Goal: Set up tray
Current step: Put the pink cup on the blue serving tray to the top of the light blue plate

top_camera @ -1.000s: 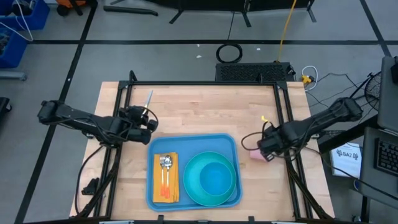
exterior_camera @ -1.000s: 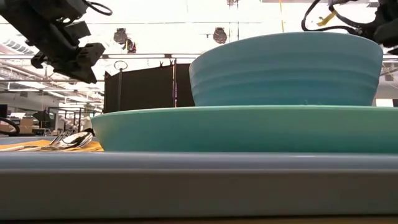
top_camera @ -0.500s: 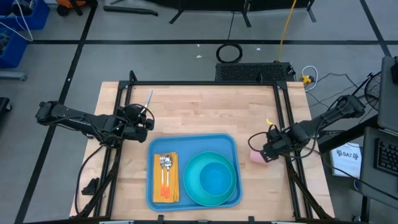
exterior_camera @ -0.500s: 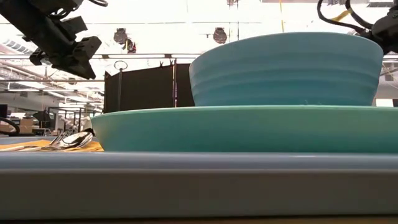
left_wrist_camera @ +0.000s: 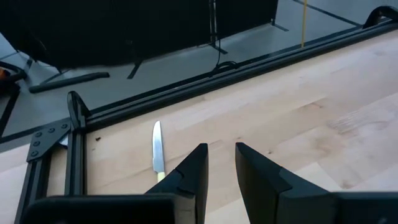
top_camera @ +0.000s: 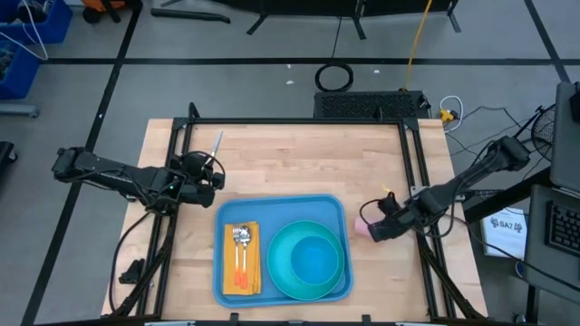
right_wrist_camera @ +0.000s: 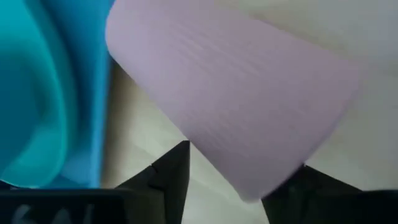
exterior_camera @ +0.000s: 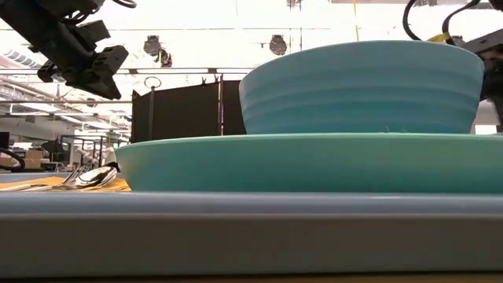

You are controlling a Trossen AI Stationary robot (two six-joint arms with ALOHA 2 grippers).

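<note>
The light-blue tray (top_camera: 281, 210) lies at the table's near middle. It bears an orange napkin (top_camera: 240, 272) with a spoon and a fork, and a teal plate (top_camera: 276, 263) with a teal bowl (top_camera: 313, 258) on it. A pink cup (top_camera: 364, 224) lies on its side on the wood just right of the tray. My right gripper (top_camera: 374, 228) is open and points steeply down over it, one finger on each side of the cup (right_wrist_camera: 236, 99). My left gripper (top_camera: 216, 177) hovers left of the tray's far corner, narrowly open with nothing in it (left_wrist_camera: 221, 168). My right gripper comes at the pink cup from above and from the table's right, its fingers (right_wrist_camera: 177, 165) standing across the cup's side wall (right_wrist_camera: 205, 143). I cannot tell whether they touch it. The cup lies on the table.
A knife (top_camera: 217, 143) lies on the wood at the far left, beyond my left gripper. Black frame rails (top_camera: 412, 172) run along the table's left, right and far edges. Bare wood (top_camera: 308, 158) stretches between the tray and the far rail.
My right gripper has sunk and moved toward the table's left, down onto the pink cup beside the tray, tipping from a shallow slant to a steep downward one. The cup has stayed on the table.
</note>
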